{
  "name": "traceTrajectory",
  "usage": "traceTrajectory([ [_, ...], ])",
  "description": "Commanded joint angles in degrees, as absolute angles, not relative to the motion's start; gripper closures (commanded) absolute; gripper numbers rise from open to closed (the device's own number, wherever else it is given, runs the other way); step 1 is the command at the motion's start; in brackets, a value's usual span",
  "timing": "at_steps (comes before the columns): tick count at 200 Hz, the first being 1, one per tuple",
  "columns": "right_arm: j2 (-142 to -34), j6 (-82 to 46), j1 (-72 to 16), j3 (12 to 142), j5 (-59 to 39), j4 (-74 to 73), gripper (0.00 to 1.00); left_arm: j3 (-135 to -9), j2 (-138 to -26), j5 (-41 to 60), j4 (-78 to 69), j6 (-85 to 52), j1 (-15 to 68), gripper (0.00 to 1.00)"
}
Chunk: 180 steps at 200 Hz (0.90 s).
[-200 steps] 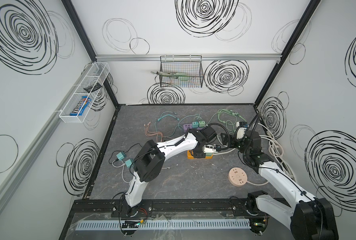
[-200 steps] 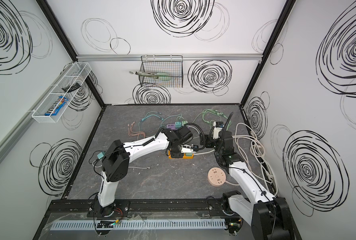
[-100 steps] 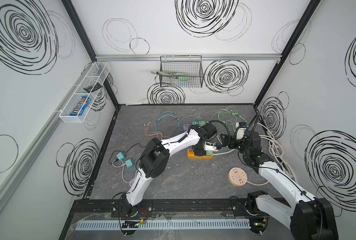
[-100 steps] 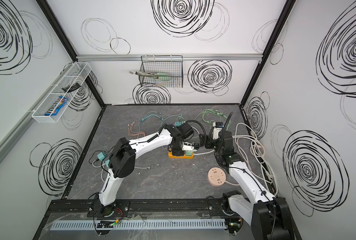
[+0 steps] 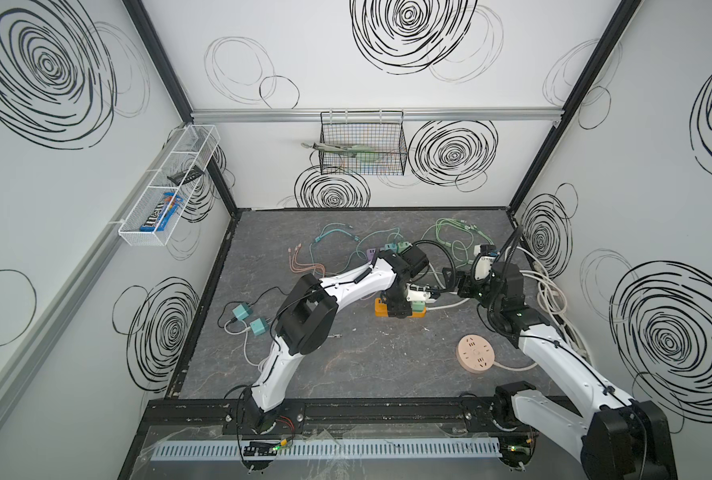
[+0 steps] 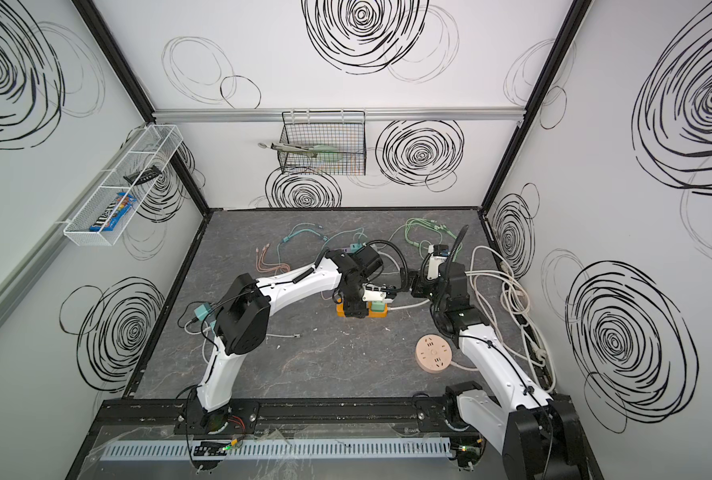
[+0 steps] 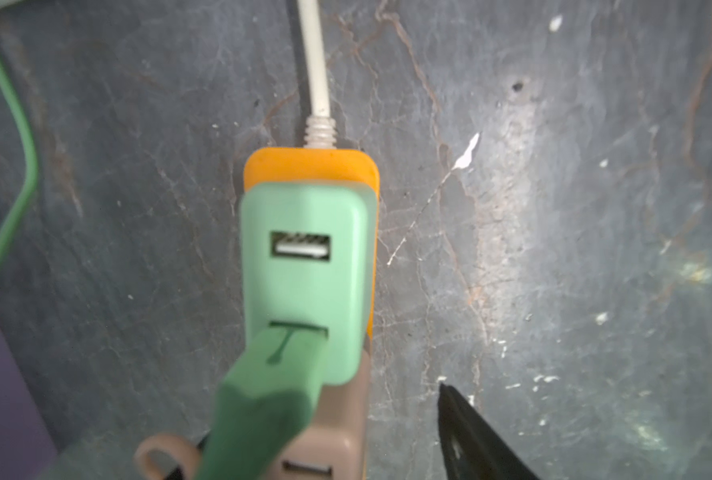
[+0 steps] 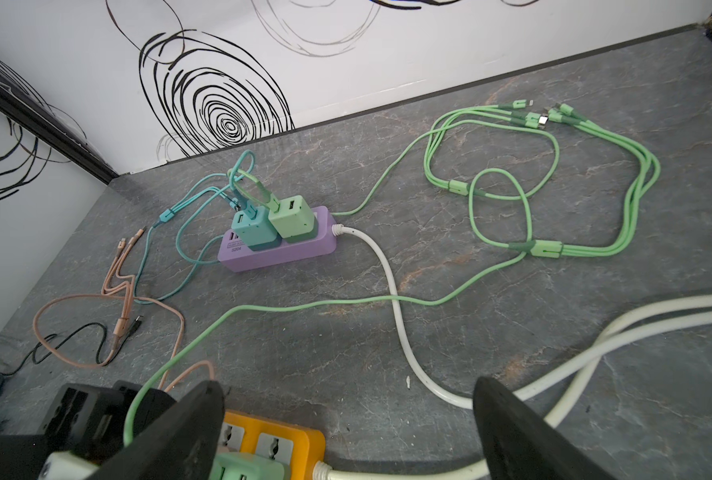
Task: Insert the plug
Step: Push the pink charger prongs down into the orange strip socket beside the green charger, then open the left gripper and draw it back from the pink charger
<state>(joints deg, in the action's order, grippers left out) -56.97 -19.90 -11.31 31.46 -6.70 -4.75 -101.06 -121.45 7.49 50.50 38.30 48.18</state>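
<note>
The green USB plug [image 7: 271, 399] sits with its tip inside one port of a mint green adapter [image 7: 304, 270]. The adapter is seated on the cord end of an orange power strip [image 7: 310, 166]. The strip lies flat near the middle of the grey table [image 7: 553, 208], and a white cord [image 7: 314, 62] leaves that end. A tan adapter [image 7: 337, 424] sits just beside the mint one on the same strip.

The left gripper [image 5: 400, 306] hangs directly over the strip with its jaws spread. In the left wrist view one black finger [image 7: 466, 428] stands well clear of the plug and touches nothing. The other finger is mostly hidden behind the plug's body, so contact on that side cannot be told.

The right gripper [image 8: 348, 384] hovers just beside the strip's cord end, jaws wide apart and holding nothing, with part of the strip, table and cables in view between them.

Farther back lies a purple power strip [image 8: 279, 249] carrying two adapters. Nearer the front is a round pink socket [image 5: 475, 353].
</note>
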Motion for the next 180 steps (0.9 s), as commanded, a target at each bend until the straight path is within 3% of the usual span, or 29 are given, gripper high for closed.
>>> traceTrajectory([
  [1, -54.60, -23.27, -10.83, 28.87, -4.71, -6.19, 0.03, -97.07, -112.25, 12.40, 44.76, 36.21, 46.93, 0.00],
  [8, -54.26, -23.29, -10.51, 27.86, -5.90, -7.32, 0.03, -94.46, -109.75, 13.25, 42.12, 35.43, 46.87, 0.04],
  [80, -57.70, -26.43, -9.57, 26.18, -12.47, -5.62, 0.00, -62.50, -86.80, 14.63, 6.81, 12.62, 43.18, 0.04],
  [101, -60.21, -27.16, -9.54, 26.65, -13.93, -2.56, 0.01, -51.00, -80.66, 19.52, -3.85, 6.09, 41.71, 0.04],
  [136, -63.01, -27.08, -9.49, 27.38, -17.55, 0.80, 0.09, -42.04, -77.07, 16.33, -5.56, 0.54, 41.58, 0.00],
  [166, -65.83, -25.75, -9.47, 27.77, -22.15, 4.41, 0.17, -39.93, -79.15, 13.75, -3.87, -5.93, 42.79, 0.24],
  [180, -67.65, -25.75, -9.42, 28.09, -23.84, 6.35, 0.28, -38.91, -80.81, 13.75, -5.46, -9.50, 43.15, 0.35],
])
